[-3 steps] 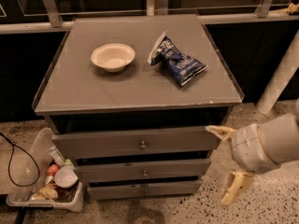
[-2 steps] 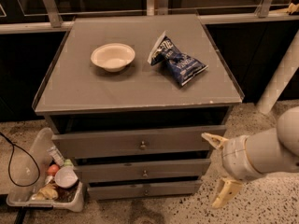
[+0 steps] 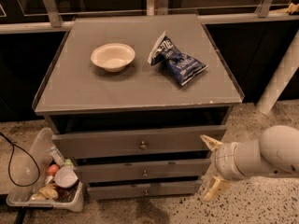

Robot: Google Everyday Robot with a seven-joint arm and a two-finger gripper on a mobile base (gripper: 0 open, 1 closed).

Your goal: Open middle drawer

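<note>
The grey cabinet has three drawer fronts stacked one above another. The middle drawer (image 3: 163, 170) is the medium-height front, with a small round metal knob (image 3: 144, 173) at its centre, and it sits pushed in. My gripper (image 3: 211, 166) hangs in front of the cabinet's right side, level with the right end of the middle drawer. It is open, with one cream fingertip (image 3: 209, 141) up near the top drawer and the other lower down near the floor. Nothing is held between them, and the knob is well to the gripper's left.
On the cabinet top (image 3: 93, 92) lie a white bowl (image 3: 112, 56) and a blue chip bag (image 3: 180, 62). A clear bin of oddments (image 3: 46, 183) and a black cable (image 3: 18, 162) are on the floor at left. A white post (image 3: 280, 78) stands at right.
My arm has moved left and down, bringing the open gripper closer to the right end of the drawer fronts. The drawers have not moved.
</note>
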